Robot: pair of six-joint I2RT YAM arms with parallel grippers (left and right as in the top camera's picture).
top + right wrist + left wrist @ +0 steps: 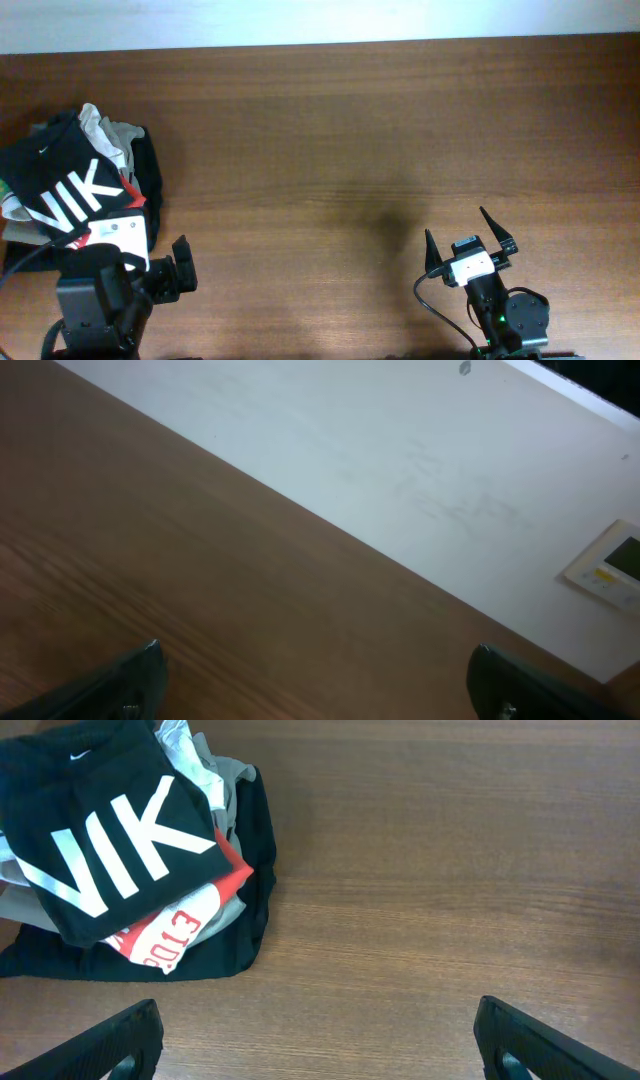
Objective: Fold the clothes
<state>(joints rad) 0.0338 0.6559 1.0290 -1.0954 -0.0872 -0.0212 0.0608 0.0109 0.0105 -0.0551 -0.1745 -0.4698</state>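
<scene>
Item: T-shirt (65,185), heaped atop garment pile (150,180), surface (350,130) 9 o'clock. Left jaws, right jaws: released, empty. Step: pre-grasp. Next: likely left reach, separate shirt, spread.

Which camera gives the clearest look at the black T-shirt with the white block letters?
The left wrist view: the black T-shirt fills the upper left, atop the pile, letters and swoosh legible. Overhead shows it smaller, at the table's left edge. The right wrist view shows only table and wall, no shirt.

overhead: top-down | left wrist: near, shares clothes (72,185) | right wrist: toward wall (400,460)
</scene>
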